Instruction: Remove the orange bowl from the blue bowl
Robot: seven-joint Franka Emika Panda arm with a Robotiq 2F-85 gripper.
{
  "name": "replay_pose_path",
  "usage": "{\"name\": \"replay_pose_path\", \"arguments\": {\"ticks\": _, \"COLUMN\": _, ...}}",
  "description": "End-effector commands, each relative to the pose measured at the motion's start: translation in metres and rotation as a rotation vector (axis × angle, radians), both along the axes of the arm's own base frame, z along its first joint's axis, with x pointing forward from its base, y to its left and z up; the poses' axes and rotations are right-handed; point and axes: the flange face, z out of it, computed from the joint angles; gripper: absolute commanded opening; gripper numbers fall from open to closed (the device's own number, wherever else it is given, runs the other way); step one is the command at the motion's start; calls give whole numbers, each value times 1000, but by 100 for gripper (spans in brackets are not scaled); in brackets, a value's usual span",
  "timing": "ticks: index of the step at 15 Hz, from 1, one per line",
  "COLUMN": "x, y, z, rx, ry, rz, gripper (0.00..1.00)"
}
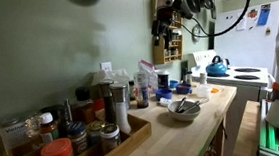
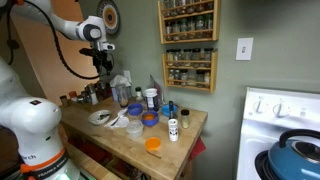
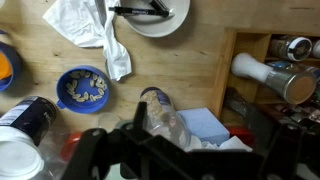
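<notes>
The orange bowl (image 2: 153,144) sits near the front edge of the wooden table. In the wrist view a different orange thing shows at the left edge (image 3: 4,66), with the blue bowl's dark rim (image 3: 15,75) round it. My gripper (image 2: 102,66) hangs high above the back of the table, far from both bowls. In the wrist view its dark fingers (image 3: 180,160) are spread apart over a plastic jar and a blue tissue box, with nothing between them.
A second blue bowl (image 3: 83,88) holds pale pieces. Also on the table are a white bowl with black marker pens (image 3: 150,15), a crumpled white cloth (image 3: 95,30), jars and bottles (image 1: 122,104) and a spice rack (image 2: 188,40). A blue kettle (image 2: 295,155) stands on the stove.
</notes>
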Motion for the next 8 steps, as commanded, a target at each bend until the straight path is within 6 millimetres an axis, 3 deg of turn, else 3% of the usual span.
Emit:
{"name": "replay_pose_path", "arguments": {"ticks": 1, "x": 0, "y": 0, "z": 1, "rx": 0, "ry": 1, "rz": 0, "gripper": 100}}
{"name": "replay_pose_path", "arguments": {"ticks": 8, "x": 4, "y": -5, "z": 0, "rx": 12, "ry": 5, "rz": -10, "gripper": 100}}
